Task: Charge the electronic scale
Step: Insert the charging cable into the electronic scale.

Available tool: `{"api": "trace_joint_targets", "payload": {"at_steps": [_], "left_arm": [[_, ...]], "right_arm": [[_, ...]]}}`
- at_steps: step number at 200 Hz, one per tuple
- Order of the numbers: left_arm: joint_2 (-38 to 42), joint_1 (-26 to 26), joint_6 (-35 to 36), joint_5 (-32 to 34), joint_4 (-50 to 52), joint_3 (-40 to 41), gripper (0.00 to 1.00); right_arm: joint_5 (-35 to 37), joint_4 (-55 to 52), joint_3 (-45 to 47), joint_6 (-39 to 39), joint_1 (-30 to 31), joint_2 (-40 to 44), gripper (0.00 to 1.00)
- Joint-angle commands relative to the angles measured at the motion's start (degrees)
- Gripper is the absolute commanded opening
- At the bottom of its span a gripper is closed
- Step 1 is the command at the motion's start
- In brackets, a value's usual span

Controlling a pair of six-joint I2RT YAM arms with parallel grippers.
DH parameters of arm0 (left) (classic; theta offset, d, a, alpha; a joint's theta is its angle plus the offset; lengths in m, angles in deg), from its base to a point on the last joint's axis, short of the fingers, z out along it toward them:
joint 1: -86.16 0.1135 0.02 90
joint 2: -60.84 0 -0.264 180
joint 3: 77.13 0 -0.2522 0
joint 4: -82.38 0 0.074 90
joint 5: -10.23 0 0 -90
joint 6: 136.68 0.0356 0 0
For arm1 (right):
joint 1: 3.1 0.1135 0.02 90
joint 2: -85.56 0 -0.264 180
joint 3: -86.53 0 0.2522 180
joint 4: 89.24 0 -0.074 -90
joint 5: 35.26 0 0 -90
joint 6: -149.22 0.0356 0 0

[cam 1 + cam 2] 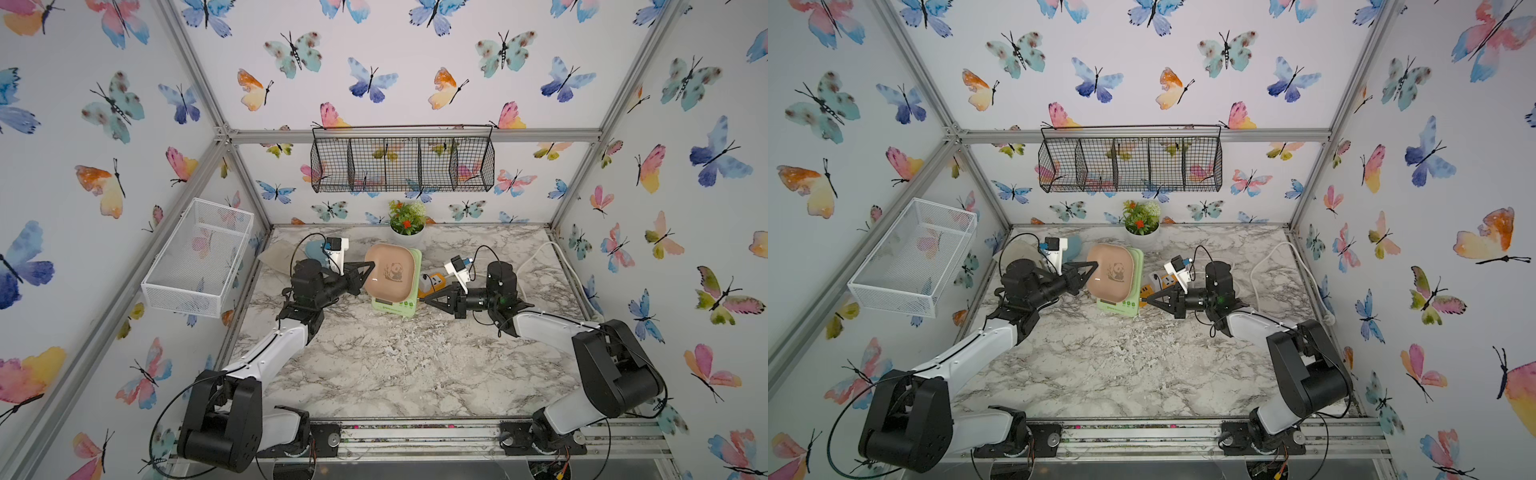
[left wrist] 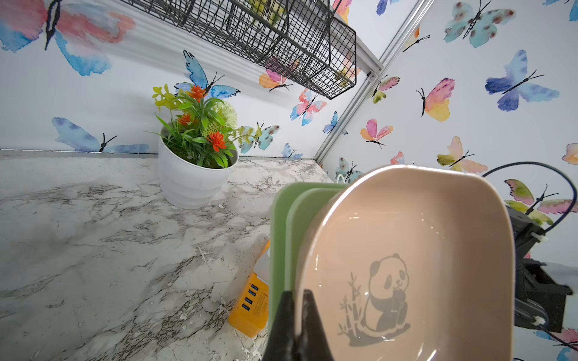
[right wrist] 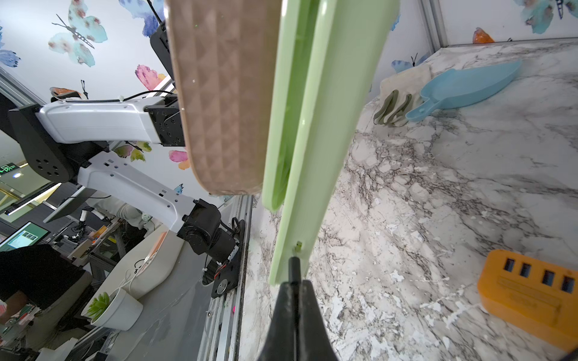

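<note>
Between the jaws, electronic scale (image 1: 392, 278) looks light, stiff, slick; left jaws clamp tray rim (image 2: 308, 250), right jaws pinch black plug (image 3: 294, 268).

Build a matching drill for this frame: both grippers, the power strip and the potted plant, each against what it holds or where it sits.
Things:
1. left gripper
2. right gripper
3. orange power strip
4. potted plant

States or places:
A. stands at the rear of the table
B. shut on the tray rim of the electronic scale
C. lies on the table beside the scale
D. shut on a black plug at the scale's green side

Pairs: 1-B, 2-D, 3-C, 4-A
</note>
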Motion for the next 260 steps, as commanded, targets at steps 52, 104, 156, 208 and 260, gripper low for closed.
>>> {"api": "trace_joint_targets", "payload": {"at_steps": [52, 104, 156, 208, 260], "left_arm": [[0.2, 0.3, -2.2, -2.8, -6.6, 0.6, 0.00], [-0.2, 0.3, -2.9, -3.2, -7.7, 0.9, 0.00], [-0.1, 0.3, -3.7, -3.1, -8.8, 1.4, 0.00], [0.1, 0.3, -5.1, -2.2, -10.6, 1.9, 0.00], [-0.4, 0.3, -5.7, -1.1, -12.5, 2.4, 0.00]], "right_arm": [[1.2, 4.6, 0.3, 3.7, 0.4, 0.4, 0.02], [2.0, 6.1, 0.9, 4.9, 0.4, 0.7, 0.02], [2.7, 7.0, 1.3, 5.8, 0.3, 0.9, 0.02], [2.2, 7.5, 1.1, 6.7, 0.3, 0.1, 0.02], [0.5, 8.3, 0.8, 7.6, 0.3, -0.8, 0.02]]}}
